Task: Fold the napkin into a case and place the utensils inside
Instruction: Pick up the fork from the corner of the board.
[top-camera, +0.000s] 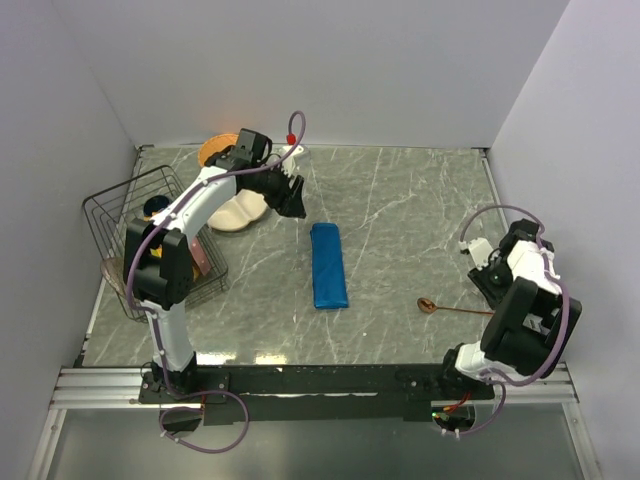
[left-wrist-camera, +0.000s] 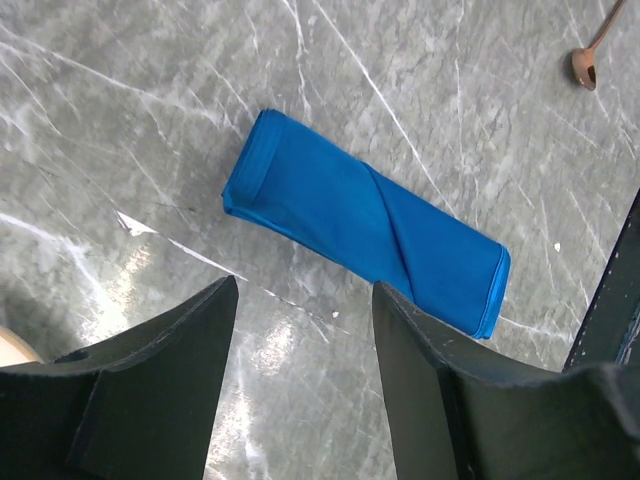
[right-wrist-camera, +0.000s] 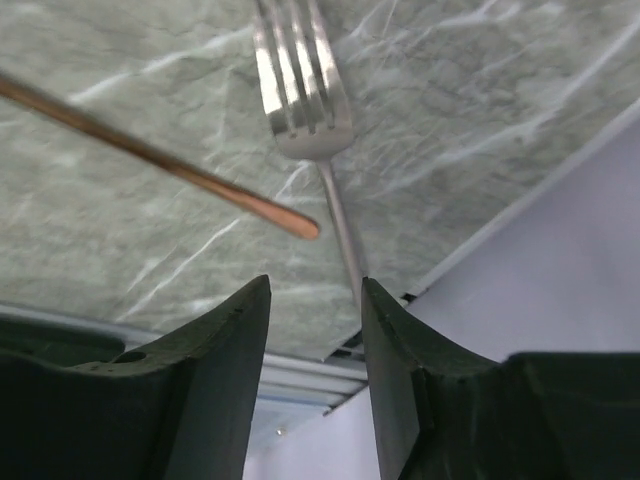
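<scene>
The narrow bright blue cloth case (left-wrist-camera: 360, 222) lies mid-table near the left gripper (left-wrist-camera: 305, 295), whose jaws stand apart. The right gripper (right-wrist-camera: 315, 288), jaws spread, straddles the handle of the silver metal fork (right-wrist-camera: 300, 90). Closing off-centre could knock the adjacent thin brown spoon (right-wrist-camera: 150, 155).

White-and-black arms (top-camera: 195, 205), looping purple cables (top-camera: 576, 315) — dark, blunt claw fingers (left-wrist-camera: 150, 390)

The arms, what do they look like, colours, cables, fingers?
The left arm and right arm have white links and black joints. A lilac cable loops along each, the left one's with a red fitting. The left gripper and right gripper have broad, matte black, wedge-shaped fingers.
</scene>
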